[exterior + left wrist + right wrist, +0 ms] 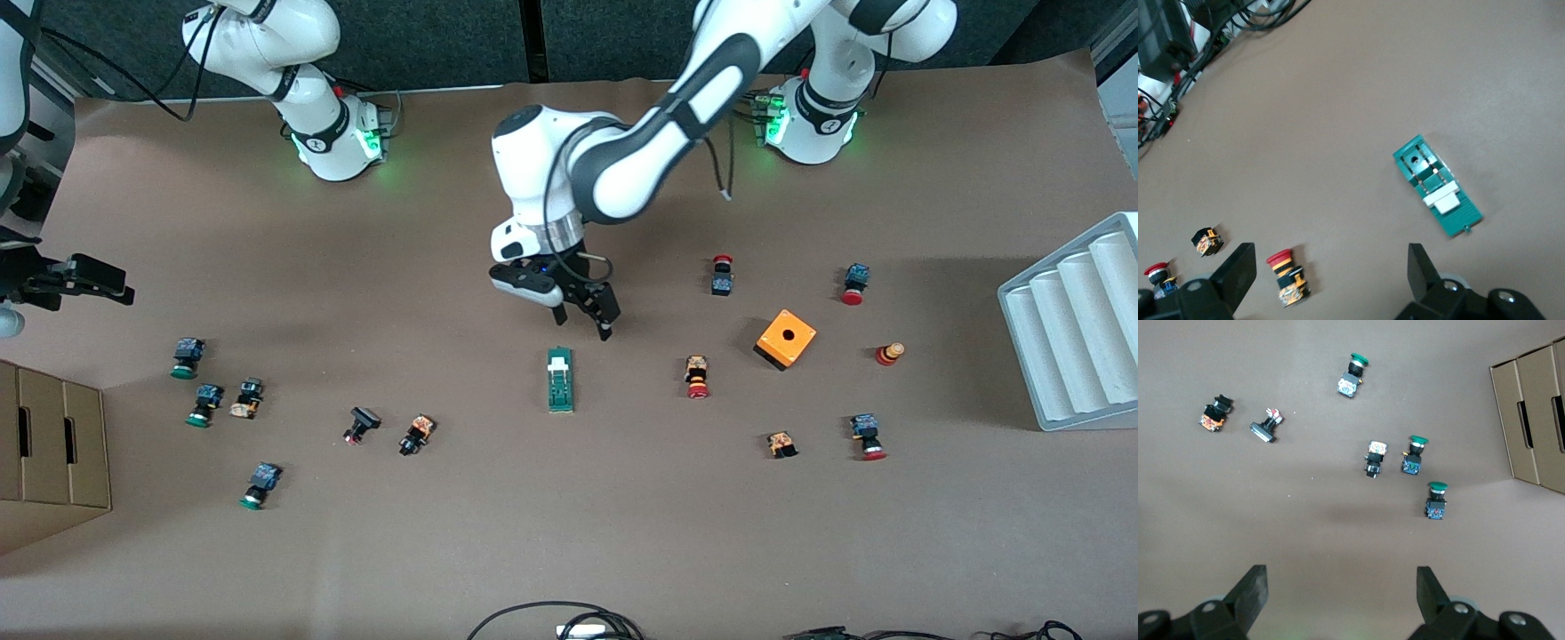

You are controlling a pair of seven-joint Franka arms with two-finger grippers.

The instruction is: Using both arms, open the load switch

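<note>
Load switch [560, 380] on table, near open left claw [591, 313]

brown table [569, 533] bearing load switch [560, 380], push buttons [252, 397].

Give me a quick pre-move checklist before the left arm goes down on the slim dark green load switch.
1. Slim dark green load switch lying flat, untouched on the brown table: ok.
2. Left gripper open, hanging over the table by the switch's white-piece end: ok.
3. Left gripper centred over the switch: not ok, the switch sits off to one side in the left wrist view.
4. Red-capped push button apart from the switch: ok.
5. Right gripper open, empty: ok.
6. Right gripper near the switch: not ok, it waits over the green-capped buttons.
</note>
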